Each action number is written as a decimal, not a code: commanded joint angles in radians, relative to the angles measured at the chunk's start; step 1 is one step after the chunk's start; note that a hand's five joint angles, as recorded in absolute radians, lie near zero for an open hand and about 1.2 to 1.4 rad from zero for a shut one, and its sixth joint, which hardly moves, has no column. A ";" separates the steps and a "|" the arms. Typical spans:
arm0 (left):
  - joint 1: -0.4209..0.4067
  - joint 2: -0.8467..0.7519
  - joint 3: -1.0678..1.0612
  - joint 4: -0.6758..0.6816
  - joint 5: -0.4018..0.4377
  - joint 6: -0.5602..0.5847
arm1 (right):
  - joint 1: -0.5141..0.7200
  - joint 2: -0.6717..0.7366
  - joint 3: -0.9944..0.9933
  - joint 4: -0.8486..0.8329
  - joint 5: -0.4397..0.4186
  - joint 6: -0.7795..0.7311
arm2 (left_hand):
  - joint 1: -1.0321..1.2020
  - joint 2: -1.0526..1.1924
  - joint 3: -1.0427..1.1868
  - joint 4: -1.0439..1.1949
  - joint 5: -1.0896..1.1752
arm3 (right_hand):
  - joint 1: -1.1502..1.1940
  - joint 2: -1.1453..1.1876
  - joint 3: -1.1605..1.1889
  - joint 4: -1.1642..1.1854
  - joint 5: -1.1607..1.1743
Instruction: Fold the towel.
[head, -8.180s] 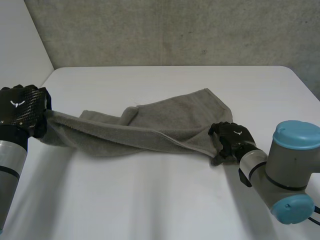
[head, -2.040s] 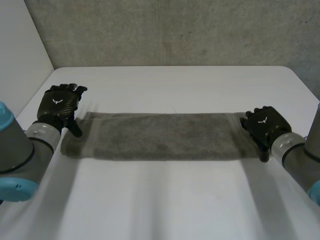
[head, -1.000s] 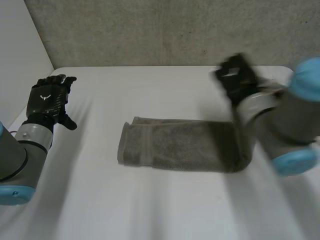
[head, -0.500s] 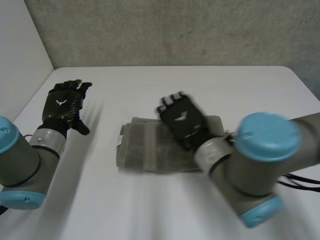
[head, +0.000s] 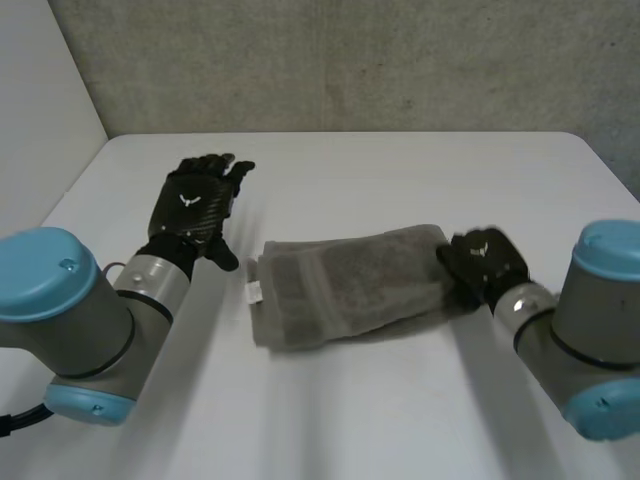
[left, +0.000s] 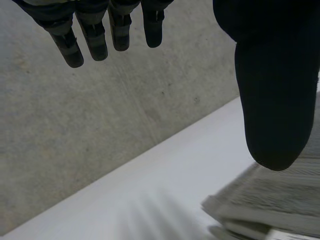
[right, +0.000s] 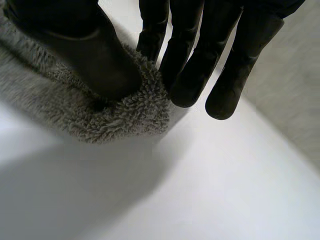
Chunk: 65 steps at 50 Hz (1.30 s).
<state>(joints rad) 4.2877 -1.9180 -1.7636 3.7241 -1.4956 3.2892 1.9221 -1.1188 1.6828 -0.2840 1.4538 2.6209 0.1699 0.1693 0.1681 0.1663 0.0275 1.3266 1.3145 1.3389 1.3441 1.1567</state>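
Towel (head: 340, 285): grey, folded into a thick oblong bundle, lying near the middle of the white table (head: 400, 165), long side across the table, slightly askew.

Right hand (head: 485, 262) is at the towel's end on the robot's right. In the right wrist view its thumb (right: 95, 60) bears down on top of the folded end. The fingers (right: 192, 70) run nearly straight down the other side of the fold, and the pile is nipped between them. The hand is clamped on that end.

Left hand (head: 195, 205) is apart from the towel, off its other end and toward the far side of the table. Its fingers are straight and spread, its thumb is out, and it holds nothing. In the left wrist view the towel's layered edge shows beyond the thumb tip.

A small white label (head: 253, 292) sticks out at the towel's left end. A grey concrete wall (head: 350, 60) stands behind the table.
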 joint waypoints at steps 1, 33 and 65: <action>0.034 0.070 -0.005 -0.003 -0.006 -0.003 | 0.241 0.005 -0.183 -0.004 0.050 -0.162 | 0.005 0.005 0.006 0.008 -0.027 | 0.070 0.082 0.057 0.052 0.065; 0.060 0.099 -0.001 -0.010 -0.074 -0.109 | 0.321 -0.090 -0.213 0.005 -0.058 0.232 | 0.005 0.006 0.007 0.009 -0.027 | -1.152 -1.140 -1.164 -1.170 -1.157; -0.121 -0.072 0.171 -0.220 -0.074 -0.112 | 0.180 0.039 -0.382 0.272 -0.052 0.381 | 0.005 0.005 0.006 0.008 -0.027 | -1.152 -1.140 -1.164 -1.170 -1.157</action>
<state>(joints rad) 4.1638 -2.1304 -1.6064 3.5026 -1.5701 3.1730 2.1252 -0.9012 1.3039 -0.0308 1.3943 2.9986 0.1698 0.1693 0.1681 0.1663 0.0274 0.2327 0.2498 0.2513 0.2672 0.0624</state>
